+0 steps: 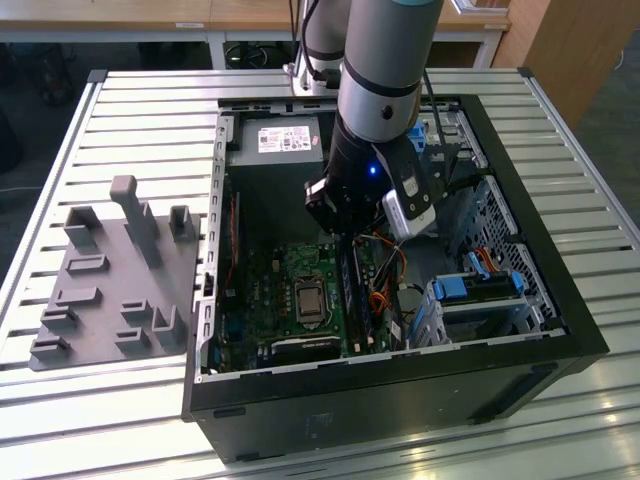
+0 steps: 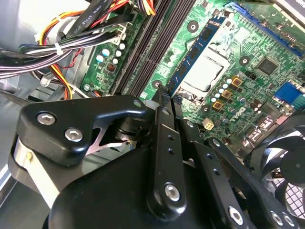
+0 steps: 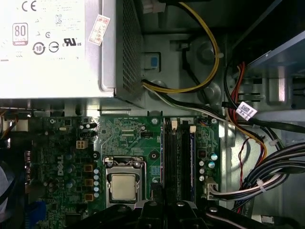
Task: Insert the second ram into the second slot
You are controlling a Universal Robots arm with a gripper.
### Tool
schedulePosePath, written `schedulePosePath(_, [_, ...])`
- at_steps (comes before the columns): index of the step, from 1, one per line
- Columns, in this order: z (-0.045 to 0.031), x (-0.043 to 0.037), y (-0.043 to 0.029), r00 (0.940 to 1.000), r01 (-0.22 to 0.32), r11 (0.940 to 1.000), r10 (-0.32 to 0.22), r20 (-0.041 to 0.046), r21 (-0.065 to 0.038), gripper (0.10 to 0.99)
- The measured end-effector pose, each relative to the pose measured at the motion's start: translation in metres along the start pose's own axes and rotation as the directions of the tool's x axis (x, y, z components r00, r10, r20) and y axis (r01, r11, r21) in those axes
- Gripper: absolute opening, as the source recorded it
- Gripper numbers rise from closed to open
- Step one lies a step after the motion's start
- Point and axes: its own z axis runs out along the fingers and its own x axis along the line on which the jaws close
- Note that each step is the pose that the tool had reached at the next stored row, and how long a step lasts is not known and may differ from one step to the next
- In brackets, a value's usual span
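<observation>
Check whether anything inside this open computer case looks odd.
Nothing looks damaged or spilled. The gripper holds the thin blue circuit-board stick alongside the long dark memory slots, not seated in one.

Narrow room over the RAM slots [image 3: 180, 157] between CPU socket [image 3: 123, 185] and cable bundle [image 3: 274, 171].
</observation>
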Motion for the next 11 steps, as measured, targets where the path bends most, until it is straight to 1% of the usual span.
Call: schedulePosePath(11, [0.0012, -0.0003, -0.0004, 1.0000, 0.002, 1.0000, -0.002, -0.0002, 0.000, 0.137])
